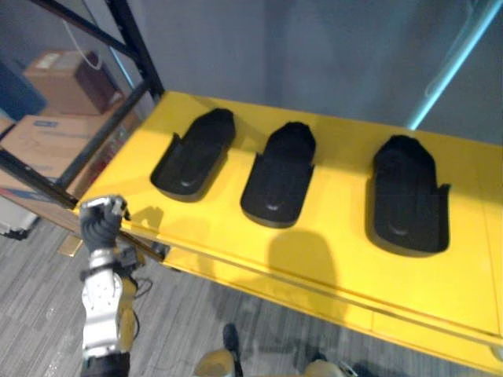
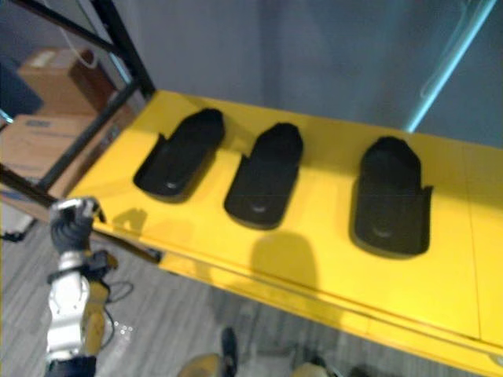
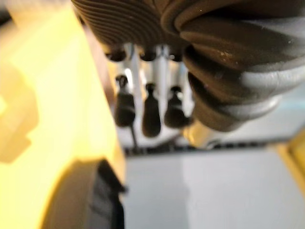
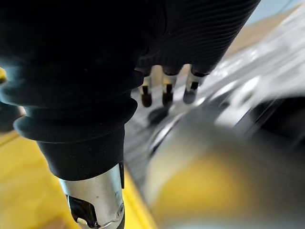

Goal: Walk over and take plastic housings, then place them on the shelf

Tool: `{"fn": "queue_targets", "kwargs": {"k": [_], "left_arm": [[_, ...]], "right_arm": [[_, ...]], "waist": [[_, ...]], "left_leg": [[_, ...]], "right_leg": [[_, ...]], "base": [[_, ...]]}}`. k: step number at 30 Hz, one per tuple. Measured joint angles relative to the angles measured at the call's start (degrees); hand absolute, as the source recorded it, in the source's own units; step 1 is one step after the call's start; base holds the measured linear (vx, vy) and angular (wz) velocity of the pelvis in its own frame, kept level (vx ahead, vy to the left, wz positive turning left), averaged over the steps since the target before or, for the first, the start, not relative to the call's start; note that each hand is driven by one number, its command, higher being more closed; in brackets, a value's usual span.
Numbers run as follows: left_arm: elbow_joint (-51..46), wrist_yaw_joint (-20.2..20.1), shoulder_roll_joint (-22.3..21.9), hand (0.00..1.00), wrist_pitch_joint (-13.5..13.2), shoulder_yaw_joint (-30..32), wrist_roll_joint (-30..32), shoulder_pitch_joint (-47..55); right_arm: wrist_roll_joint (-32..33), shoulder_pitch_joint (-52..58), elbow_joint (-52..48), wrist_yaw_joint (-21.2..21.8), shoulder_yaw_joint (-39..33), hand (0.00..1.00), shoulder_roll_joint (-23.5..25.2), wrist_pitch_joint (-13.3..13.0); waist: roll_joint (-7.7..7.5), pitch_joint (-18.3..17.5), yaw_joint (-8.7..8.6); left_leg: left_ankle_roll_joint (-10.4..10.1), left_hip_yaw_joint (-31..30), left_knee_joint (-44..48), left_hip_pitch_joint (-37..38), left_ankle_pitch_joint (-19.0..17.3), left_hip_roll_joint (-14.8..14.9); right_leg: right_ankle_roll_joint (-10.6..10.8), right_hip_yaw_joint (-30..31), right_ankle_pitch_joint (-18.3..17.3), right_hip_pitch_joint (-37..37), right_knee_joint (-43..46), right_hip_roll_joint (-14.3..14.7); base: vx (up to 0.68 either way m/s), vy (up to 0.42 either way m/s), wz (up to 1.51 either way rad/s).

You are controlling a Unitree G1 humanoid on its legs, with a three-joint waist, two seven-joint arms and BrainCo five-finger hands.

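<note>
Three plastic housings (image 1: 279, 177) on the yellow shelf (image 1: 338, 263) — left robot hand (image 1: 100, 222), right robot hand (image 4: 167, 89) both slack-fingered, empty

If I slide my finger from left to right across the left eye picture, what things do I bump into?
The robot's left hand → left black housing → middle black housing → right black housing. All three housings lie on the yellow shelf.
</note>
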Motion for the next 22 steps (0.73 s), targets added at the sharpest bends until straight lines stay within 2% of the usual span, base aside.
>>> {"fn": "queue_targets", "kwargs": {"k": [2,4,6,8,10,12,14,16,19,22], "left_arm": [[0.6,0.7,-1.0,0.00,0.2,0.1,-0.1,2.2],[4.1,1.7,-2.1,0.00,1.5,0.0,0.1,3.7],[8.8,2.4,-3.2,0.00,2.3,0.0,-0.7,4.6],[16.8,3.0,-4.3,0.00,4.4,-0.5,0.1,5.3],[23.6,2.8,-4.7,0.00,4.8,-0.7,-0.2,5.9],[29.9,1.8,-5.0,0.00,5.0,-0.6,-1.8,6.1],[37.2,-1.0,-5.2,0.00,5.2,-0.7,-5.4,6.2],[41.5,-3.2,-5.4,0.00,5.8,-0.6,-6.1,6.1],[47.0,-6.6,-5.5,0.00,8.5,0.4,-7.8,5.6],[52.8,-7.4,-5.5,0.00,11.9,3.0,-7.2,4.2]], "right_arm": [[0.4,0.2,-0.1,-0.1,0.7,0.00,-0.6,0.1],[1.2,0.1,-0.2,-0.8,2.1,0.00,-1.1,0.5],[1.2,-0.5,-0.2,-1.1,3.0,0.00,-1.1,0.6],[2.6,-1.1,-0.2,-1.6,4.0,0.00,-1.1,1.5],[3.8,-1.5,-0.2,-2.4,4.0,0.00,-1.0,2.2],[5.8,-1.5,-0.2,-3.2,3.9,0.00,-1.0,2.6],[7.5,-1.7,-0.1,-3.8,3.9,0.00,-1.0,2.7],[7.9,-1.7,-0.1,-4.1,3.9,0.00,-1.0,2.8],[8.0,-1.8,-0.1,-4.5,3.7,0.00,-1.0,2.8],[8.0,-1.8,-0.1,-4.4,3.3,0.00,-1.1,2.7]], "waist": [[0.27,-0.5,0.69],[0.05,-1.3,0.92],[-0.44,-1.8,1.08],[-1.43,-2.4,1.09],[-2.25,-2.8,1.06],[-3.00,-3.0,1.06],[-3.43,-3.0,0.74],[-3.52,-3.1,0.31],[-3.38,-3.2,-0.66],[-3.20,-3.3,-1.05]], "left_leg": [[0.0,-0.6,0.0,0.5,0.0,0.0],[-0.2,-1.6,-0.1,0.6,0.1,-0.1],[-0.4,-2.1,-0.1,0.7,0.3,0.0],[-0.5,-2.8,-0.1,0.7,0.4,0.0],[-0.5,-2.9,-0.1,0.8,0.4,-0.1],[-0.5,-2.8,-0.1,1.2,0.4,-0.2],[-0.5,-2.7,-0.1,1.6,0.3,-0.3],[-0.5,-2.6,-0.1,2.0,0.2,-0.3],[-0.7,-1.8,-0.1,2.6,0.1,0.1],[-0.9,0.0,-0.1,3.4,-0.5,0.5]], "right_leg": [[-0.2,-0.3,-0.1,0.8,-0.2,0.1],[-0.3,-1.7,-0.2,1.9,-0.7,0.3],[-0.3,-2.1,-0.2,2.3,-1.0,0.5],[-0.3,-3.0,-0.2,2.9,-1.1,0.6],[-0.3,-3.2,-0.2,3.1,-1.3,0.6],[-0.3,-3.2,-0.2,3.6,-1.4,0.5],[-0.3,-3.1,-0.2,4.0,-1.6,0.4],[-0.1,-3.1,-0.1,4.4,-2.0,0.5],[-0.1,-2.7,-0.1,4.5,-2.3,0.6],[0.1,-1.1,0.0,4.5,-2.7,0.7]], "base": [[-0.01,-0.026,0.09],[-0.03,-0.028,0.21],[-0.03,-0.028,0.18],[-0.03,-0.027,0.16],[0.00,-0.007,0.02],[0.00,0.000,0.00],[0.00,-0.003,-0.02],[-0.01,-0.006,-0.03],[-0.02,-0.009,-0.10],[0.00,-0.007,-0.26]]}}
